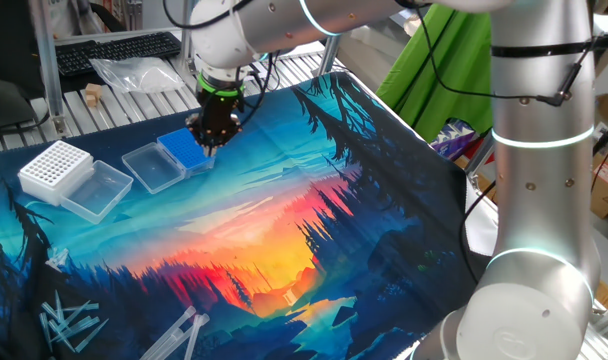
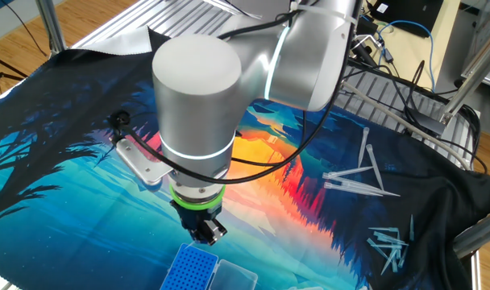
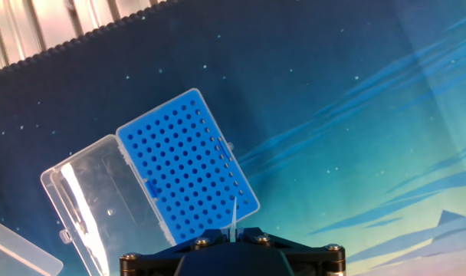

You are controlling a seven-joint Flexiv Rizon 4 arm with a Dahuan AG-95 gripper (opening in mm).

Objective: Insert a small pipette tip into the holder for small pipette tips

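The small blue holder lies on the printed mat with its clear lid swung open to the left. It also shows as the blue holder and the holder in the two fixed views. My gripper is shut on a small clear pipette tip, which points out over the holder's near right edge. In one fixed view the gripper hangs just above the holder's far right corner. In the other the gripper sits just above the rack.
A larger white rack with its clear lid stands left of the blue one. Loose pipette tips lie at the mat's near left corner, and more tips lie across the mat. A plastic bag and a keyboard sit behind the mat.
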